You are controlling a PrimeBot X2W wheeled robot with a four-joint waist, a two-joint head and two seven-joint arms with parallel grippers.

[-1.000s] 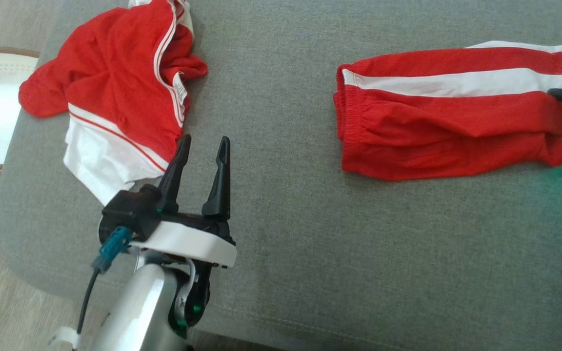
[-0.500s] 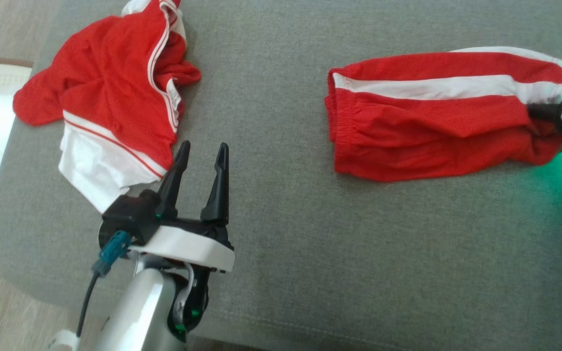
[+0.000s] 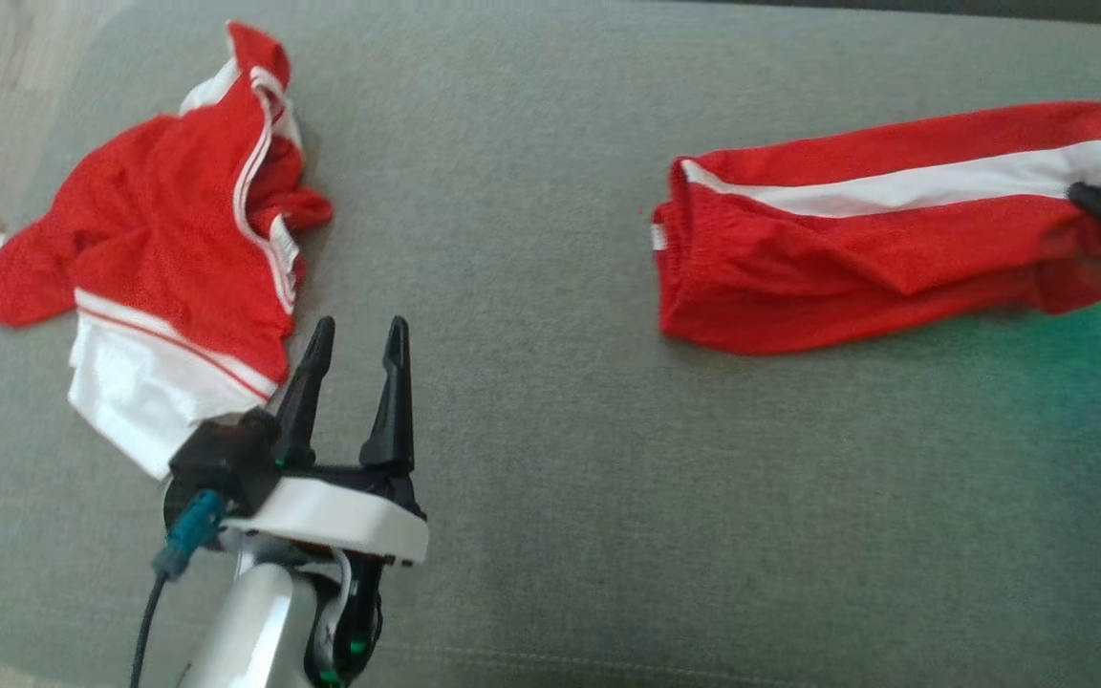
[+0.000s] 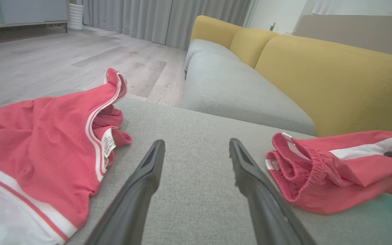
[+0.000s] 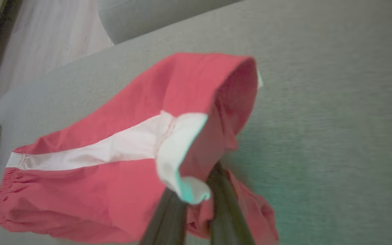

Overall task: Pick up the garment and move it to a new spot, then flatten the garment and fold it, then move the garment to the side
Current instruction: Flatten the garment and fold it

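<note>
A wide grey cushion [image 3: 550,478] spreads before the robot, with a yellow-backed sofa [image 4: 318,78] behind it. On the cushion's right side lies the garment [image 3: 847,258]. It is red, folded into a long band, with a white stripe along its length and a gathered elastic waistband at the end facing the middle. Its far right end is bunched, and the hem there curls open. Well apart, at the left, a second red garment [image 3: 159,248] with white trim sits crumpled. The right gripper [image 3: 1100,203] has its fingers pressed together, pinching the garment's right end. The left gripper [image 3: 356,330] hovers spread, just beside the crumpled one.
</note>
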